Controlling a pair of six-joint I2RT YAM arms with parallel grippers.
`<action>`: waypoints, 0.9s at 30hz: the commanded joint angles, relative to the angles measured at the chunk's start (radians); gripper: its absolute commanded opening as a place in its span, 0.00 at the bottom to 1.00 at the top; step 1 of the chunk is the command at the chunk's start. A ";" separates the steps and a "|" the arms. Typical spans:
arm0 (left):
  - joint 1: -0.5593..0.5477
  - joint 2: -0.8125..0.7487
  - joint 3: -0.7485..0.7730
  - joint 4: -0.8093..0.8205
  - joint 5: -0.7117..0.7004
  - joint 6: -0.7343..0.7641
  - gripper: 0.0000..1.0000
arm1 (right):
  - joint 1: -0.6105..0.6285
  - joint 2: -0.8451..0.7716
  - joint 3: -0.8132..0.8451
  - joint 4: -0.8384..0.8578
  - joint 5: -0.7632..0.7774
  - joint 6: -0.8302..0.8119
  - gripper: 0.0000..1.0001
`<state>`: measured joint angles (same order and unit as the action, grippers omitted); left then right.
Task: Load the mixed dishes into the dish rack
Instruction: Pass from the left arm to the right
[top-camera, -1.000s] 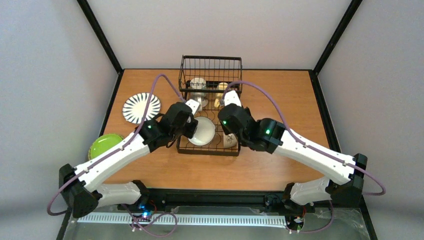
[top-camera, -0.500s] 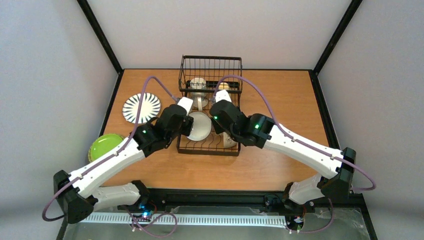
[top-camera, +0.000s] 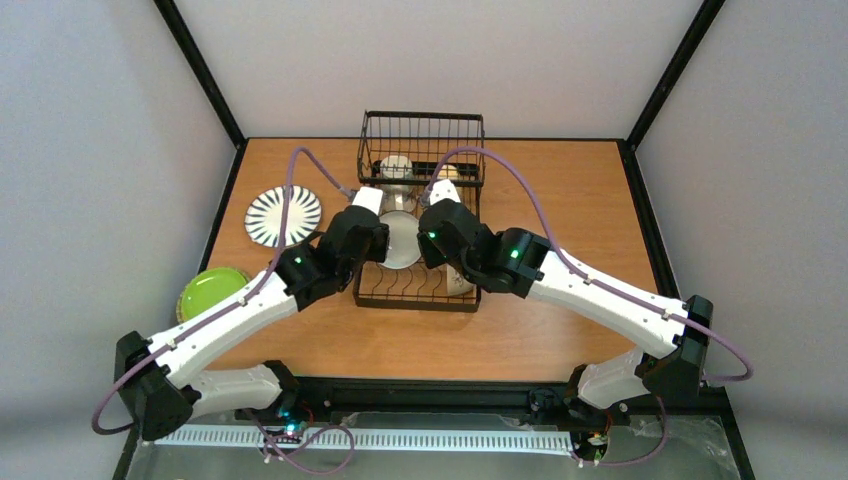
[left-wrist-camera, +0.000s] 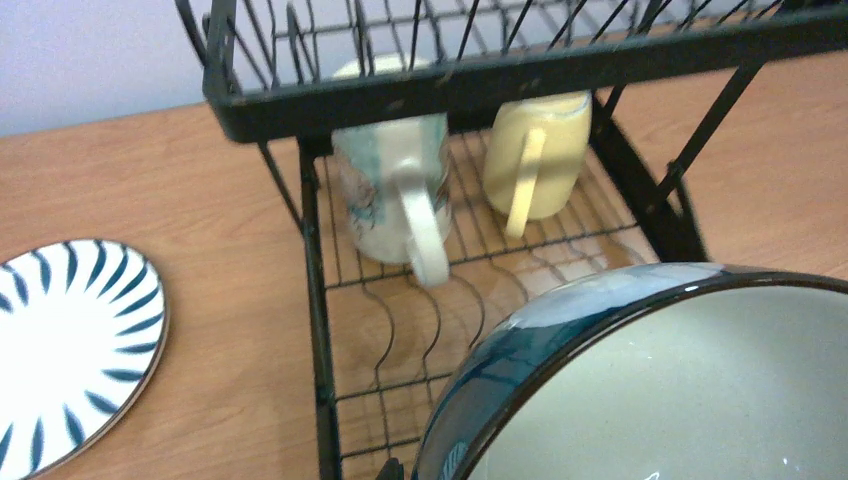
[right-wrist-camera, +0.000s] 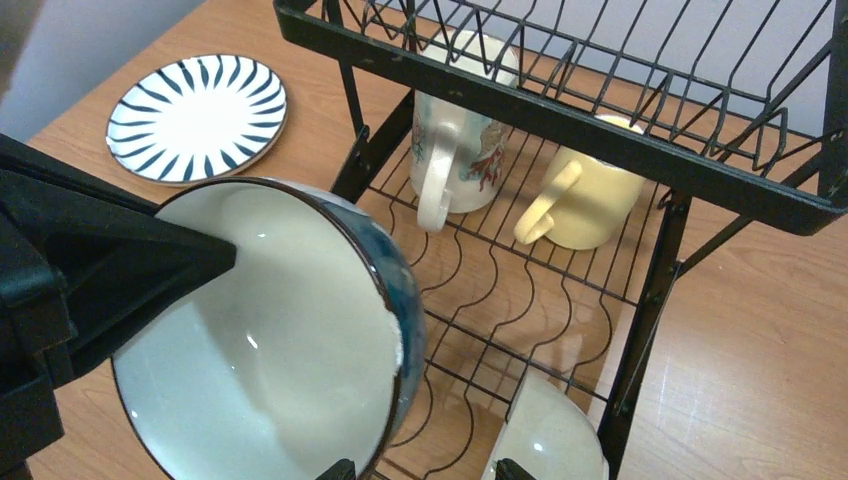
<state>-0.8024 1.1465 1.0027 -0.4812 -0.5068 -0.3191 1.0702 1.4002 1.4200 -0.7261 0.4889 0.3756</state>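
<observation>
Pale walls close round the wooden counter (top-camera: 560, 330), the dish rack (top-camera: 421, 115) at its far middle; cream mug (right-wrist-camera: 455, 150), yellow mug (right-wrist-camera: 590, 205) and cream bowl (right-wrist-camera: 550, 440) already sit inside; left tool (top-camera: 378, 232) is clenched on the rim of the teal-and-white bowl (right-wrist-camera: 270, 350), tilted above the plate slots; right tool (right-wrist-camera: 420, 470) hangs released beside it; striped plate (top-camera: 284, 215) and lime-green plate (top-camera: 211, 290) wait on the counter's left; room looks tight between both arms and the basket rail.
</observation>
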 joint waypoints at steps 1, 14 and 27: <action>0.002 -0.056 -0.016 0.212 0.025 -0.010 0.00 | 0.008 0.000 -0.015 0.050 0.016 0.013 0.81; 0.002 -0.158 -0.134 0.469 0.127 0.039 0.00 | 0.009 0.038 0.034 0.053 0.100 -0.004 0.80; 0.002 -0.091 -0.118 0.675 0.061 -0.058 0.00 | 0.011 0.094 0.088 0.093 0.447 -0.086 0.36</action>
<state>-0.8032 1.0382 0.8444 0.0093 -0.3832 -0.3065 1.0828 1.4658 1.4788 -0.6376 0.7357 0.3355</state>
